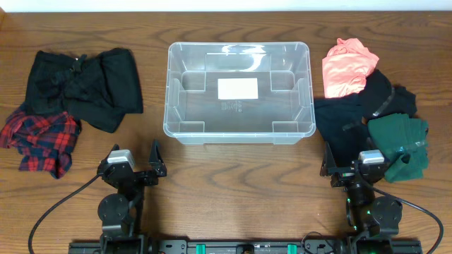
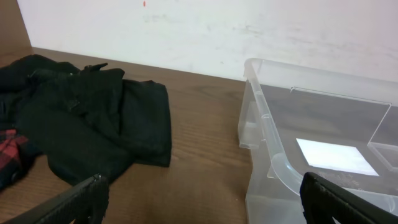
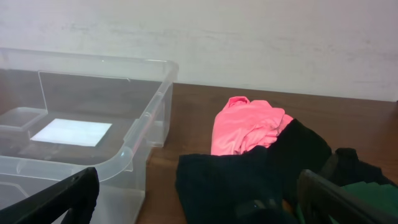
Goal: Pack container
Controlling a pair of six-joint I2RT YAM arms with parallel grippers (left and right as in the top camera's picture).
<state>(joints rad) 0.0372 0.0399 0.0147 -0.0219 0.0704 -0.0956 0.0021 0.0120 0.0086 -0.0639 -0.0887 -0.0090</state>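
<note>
Container: clear bin, empty, white label on its base, at the middle of the table towards the far edge. Left of it, towards the left edge, I list a black garment overlapping a red plaid one. Towards the right edge lie a pink garment, a second black heap and a green piece, all overlapping. Left gripper: near edge, jaws apart, holding nothing. Right gripper: near edge, jaws apart, empty, right at the black heap's hem. Risks, as I judge them: a pinch on one layer may drag its neighbour along. Loose cloth may drape over the rim. The light bin may slide if an arm nudges it. Unclear: I cannot count the pieces in either black heap. The right gripper's outer finger is lost against dark cloth from overhead. Both wrist views cut off the bin's near wall.
</note>
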